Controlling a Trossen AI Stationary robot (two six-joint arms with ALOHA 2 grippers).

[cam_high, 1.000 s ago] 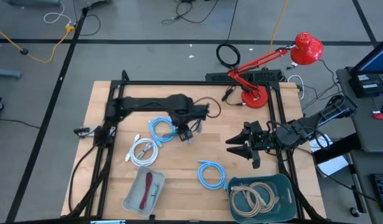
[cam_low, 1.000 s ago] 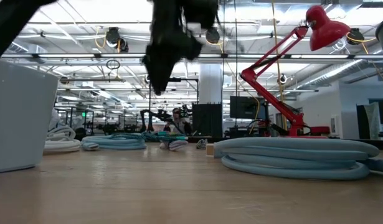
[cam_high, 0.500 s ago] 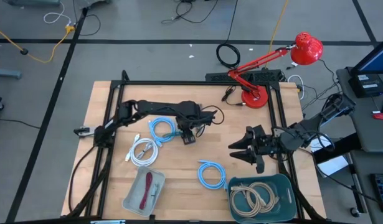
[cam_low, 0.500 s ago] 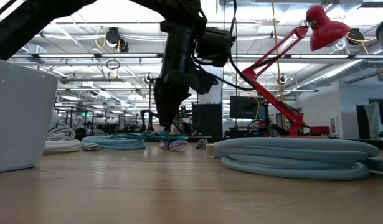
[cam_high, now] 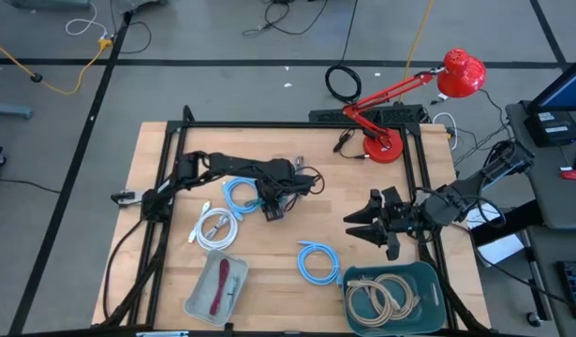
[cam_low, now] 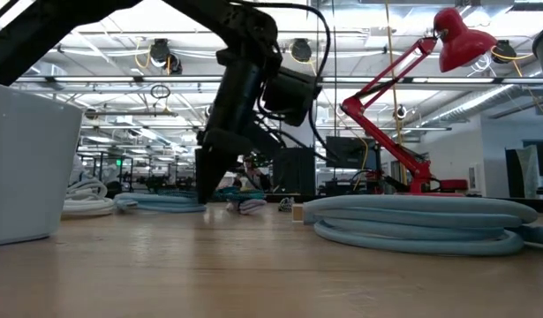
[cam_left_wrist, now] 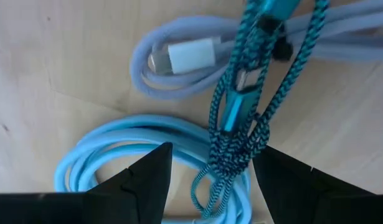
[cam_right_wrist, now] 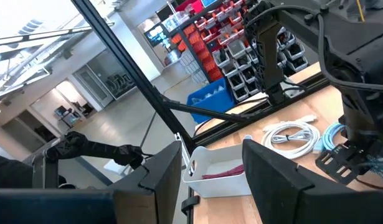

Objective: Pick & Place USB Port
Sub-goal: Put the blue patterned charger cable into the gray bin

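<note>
My left gripper (cam_high: 272, 210) points steeply down, open, low over a coil of light blue USB cable (cam_high: 238, 195) near the table's middle. In the left wrist view its fingers (cam_left_wrist: 147, 180) stand on either side of a braided teal-and-black cable (cam_left_wrist: 241, 118), which lies across the light blue coil (cam_left_wrist: 110, 149). I see no touch. Beyond it lies a pale cable with a white USB plug (cam_left_wrist: 191, 53). A white coil (cam_high: 215, 227) rests flat to the near left. My right gripper (cam_high: 358, 225) hangs open and level, high at the table's right.
Another light blue coil (cam_high: 316, 262) lies toward the near edge. A grey tray (cam_high: 201, 298) holding a red cable stands at the near left, and a teal bin (cam_high: 420, 276) with beige cables at the near right. A red desk lamp (cam_high: 386, 145) stands at the far right.
My left gripper has come down from well above the table to just over the light blue coil, shifting slightly toward the table's near edge and tipping more steeply downward. The cables have not moved.
</note>
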